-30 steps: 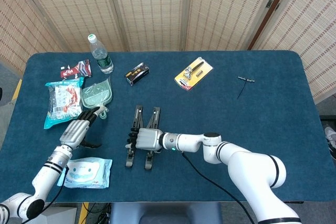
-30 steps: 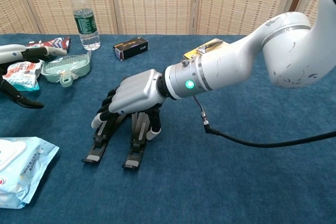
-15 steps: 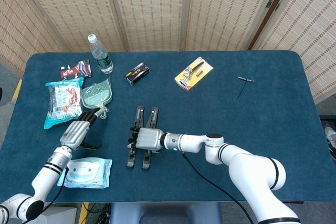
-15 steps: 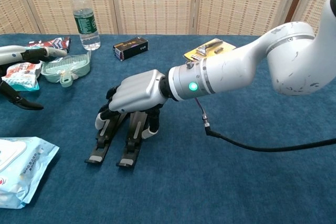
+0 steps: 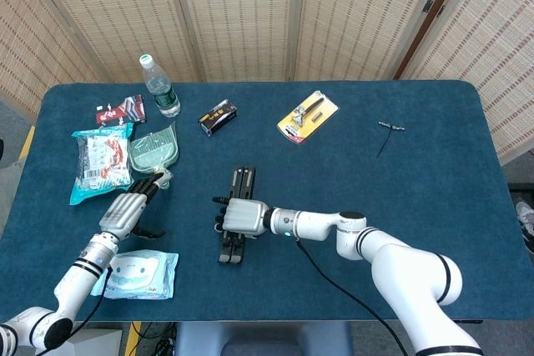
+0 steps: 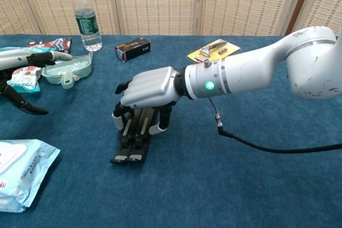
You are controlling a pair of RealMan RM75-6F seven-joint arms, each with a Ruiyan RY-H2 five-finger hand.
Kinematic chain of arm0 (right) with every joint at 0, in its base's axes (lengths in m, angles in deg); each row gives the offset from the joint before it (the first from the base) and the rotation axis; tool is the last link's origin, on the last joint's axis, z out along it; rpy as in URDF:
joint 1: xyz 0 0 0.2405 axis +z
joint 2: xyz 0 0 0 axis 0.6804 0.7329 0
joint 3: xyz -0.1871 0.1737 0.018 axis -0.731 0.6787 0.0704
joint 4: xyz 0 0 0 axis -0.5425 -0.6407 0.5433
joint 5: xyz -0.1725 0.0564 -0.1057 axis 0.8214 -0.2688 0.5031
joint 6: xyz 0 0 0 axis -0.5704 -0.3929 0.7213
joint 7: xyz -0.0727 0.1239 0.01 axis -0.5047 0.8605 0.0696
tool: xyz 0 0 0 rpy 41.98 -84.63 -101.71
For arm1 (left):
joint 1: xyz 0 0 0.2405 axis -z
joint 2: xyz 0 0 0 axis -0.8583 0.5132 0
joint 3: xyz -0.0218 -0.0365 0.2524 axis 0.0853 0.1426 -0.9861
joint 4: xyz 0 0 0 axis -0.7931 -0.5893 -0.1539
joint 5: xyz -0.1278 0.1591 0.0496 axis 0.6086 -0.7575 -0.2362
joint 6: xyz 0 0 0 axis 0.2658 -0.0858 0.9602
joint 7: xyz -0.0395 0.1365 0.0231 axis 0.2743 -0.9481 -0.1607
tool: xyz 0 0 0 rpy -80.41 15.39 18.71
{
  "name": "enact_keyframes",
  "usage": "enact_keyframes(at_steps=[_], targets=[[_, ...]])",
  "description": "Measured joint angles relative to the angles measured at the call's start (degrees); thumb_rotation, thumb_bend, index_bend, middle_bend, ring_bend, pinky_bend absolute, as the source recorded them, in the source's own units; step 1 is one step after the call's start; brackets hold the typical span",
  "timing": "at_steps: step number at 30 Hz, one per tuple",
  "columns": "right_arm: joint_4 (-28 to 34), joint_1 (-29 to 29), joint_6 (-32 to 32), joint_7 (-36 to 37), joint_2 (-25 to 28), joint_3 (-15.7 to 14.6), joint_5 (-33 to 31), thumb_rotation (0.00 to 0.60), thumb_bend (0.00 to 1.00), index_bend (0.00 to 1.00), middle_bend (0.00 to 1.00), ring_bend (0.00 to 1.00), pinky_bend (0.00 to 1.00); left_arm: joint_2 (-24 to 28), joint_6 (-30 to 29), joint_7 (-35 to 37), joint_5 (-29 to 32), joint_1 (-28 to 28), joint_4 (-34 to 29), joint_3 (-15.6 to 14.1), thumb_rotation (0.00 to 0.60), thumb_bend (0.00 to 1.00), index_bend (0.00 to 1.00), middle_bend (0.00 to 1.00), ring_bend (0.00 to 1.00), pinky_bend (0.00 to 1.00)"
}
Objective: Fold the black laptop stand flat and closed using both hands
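- Your right robot hand [image 5: 244,216] sits palm-down over the middle of the laptop stand [image 5: 237,239], fingers curled down on either side of its two bars; it grips them together rather than just resting on top.
- A second ago those two bars lay splayed in a narrow V under the same robot hand. Now they run side by side, touching or very nearly so. That is the change that matters: the stand has been squeezed closed sideways.
- In the chest view the stand [image 6: 130,143] lies low on the counter [image 6: 214,185] beneath the right robot hand [image 6: 151,87], its rubber-tipped ends poking out together just below the fingers. I judge the fold mostly done; whether it is fully flat I cannot tell, since the palm hides the hinge end.
- Your left robot hand [image 5: 125,212] is well apart from the stand, out to the left near the green pouch [image 5: 154,149] and just above the wipes pack [image 5: 140,273]. Its fingers are spread and it holds nothing.
- The left robot hand [image 6: 24,61] has barely moved over the last second, so the closing was a one-handed job.
- If the bars spring apart on release, bring the left robot hand in to pin the free end.
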Motion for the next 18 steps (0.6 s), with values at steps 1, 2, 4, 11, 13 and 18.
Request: enact_keyframes(at_steps=[1,2,4,11,13,18], targets=[[-0.2,-0.4,-0.4,0.1,0.0,-0.1,0.0,0.600,0.26,0.37,0.73,0.35,0.00,0.0,0.0,0.0,0.0,0.0,0.0,0.0,0.600,0.13,0.00,0.00,0.00,0.00],[-0.4,-0.6,-0.7,0.1,0.0,-0.1,0.0,0.600,0.26,0.38,0.74,0.36,0.00,-0.1,0.0,-0.1,0.0,0.1,-0.1,0.0,0.600,0.13,0.00,0.00,0.00,0.00],[-0.8,-1.1,-1.3,0.1,-0.1,-0.1,0.1,0.600,0.26,0.41,0.75,0.38,0.00,-0.1,0.0,-0.2,-0.1,0.1,-0.1,0.0,0.600,0.13,0.00,0.00,0.00,0.00],[-2.1,-2.5,-3.2,0.3,-0.5,-0.3,0.4,0.600,0.28,0.46,0.80,0.43,0.01,-0.4,0.3,-0.5,0.0,0.2,-0.1,-0.1,0.600,0.13,0.00,0.00,0.00,0.00],[-2.4,-2.6,-3.8,0.4,-0.5,-0.3,0.6,0.600,0.28,0.46,0.76,0.42,0.01,-0.4,0.3,-0.6,0.0,0.3,-0.2,-0.1,0.600,0.13,0.00,0.00,0.00,0.00],[-2.2,-2.7,-3.9,0.4,-0.3,0.0,0.5,0.600,0.28,0.32,0.51,0.24,0.01,-0.3,0.0,-0.7,0.0,0.2,-0.6,0.0,0.600,0.13,0.00,0.00,0.00,0.00]])
